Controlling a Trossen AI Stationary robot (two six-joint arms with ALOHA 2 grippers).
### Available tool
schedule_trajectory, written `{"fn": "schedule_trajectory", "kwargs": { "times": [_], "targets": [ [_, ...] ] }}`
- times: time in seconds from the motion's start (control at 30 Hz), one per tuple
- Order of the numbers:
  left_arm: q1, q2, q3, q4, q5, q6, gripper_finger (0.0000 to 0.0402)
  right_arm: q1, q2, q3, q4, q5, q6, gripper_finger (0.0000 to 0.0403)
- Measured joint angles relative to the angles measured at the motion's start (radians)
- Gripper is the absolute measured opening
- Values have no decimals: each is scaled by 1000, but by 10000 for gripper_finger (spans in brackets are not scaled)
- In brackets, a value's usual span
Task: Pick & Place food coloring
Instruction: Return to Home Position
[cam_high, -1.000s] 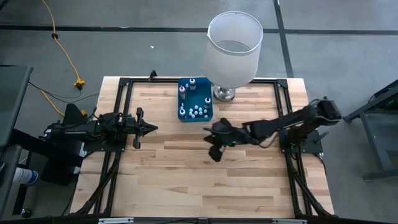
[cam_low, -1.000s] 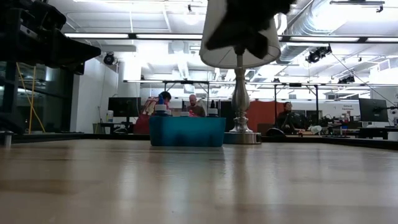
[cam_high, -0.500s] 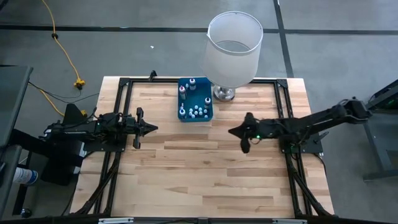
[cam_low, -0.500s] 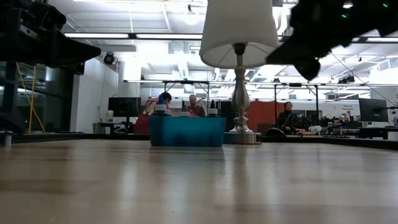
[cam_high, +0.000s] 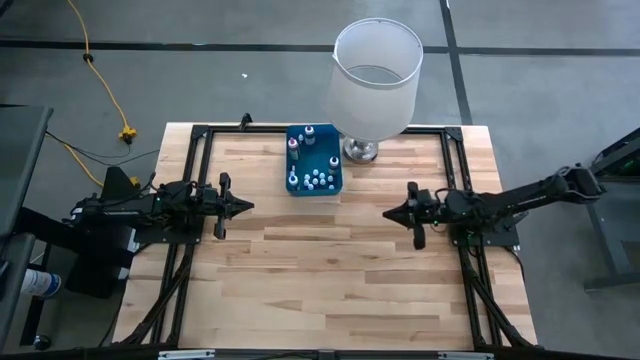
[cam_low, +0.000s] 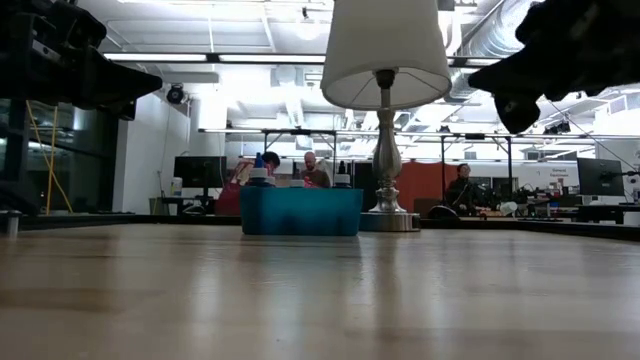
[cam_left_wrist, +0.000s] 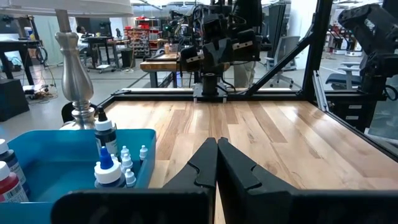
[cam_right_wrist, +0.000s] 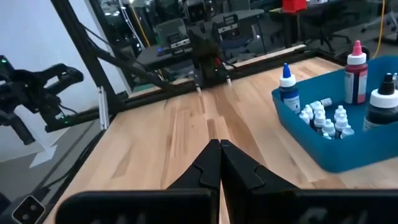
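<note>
Basically done: food coloring bottles (cam_high: 317, 181) stand upright in the blue bin (cam_high: 326, 152), far-centre, just left of the lamp base (cam_high: 361, 151). Left gripper (cam_high: 245, 206) and right gripper (cam_high: 388, 213) are both clenched and empty, tips facing inward. The bin lies between them and farther out, neither arm clearly nearer.

Your left arm sits low on the left, the left gripper (cam_high: 246, 206) pointing right, fingers pressed together. Your right arm mirrors it, the right gripper (cam_high: 388, 213) pointing left, fingers likewise together
</note>
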Motion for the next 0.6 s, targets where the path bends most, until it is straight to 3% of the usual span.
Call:
{"fn": "schedule_trajectory", "kwargs": {
  "times": [0.6],
  "targets": [
    [0,0,0,0,0,0,0,-22,-257,-129,-31,-19,-90,0]
  ]
}}
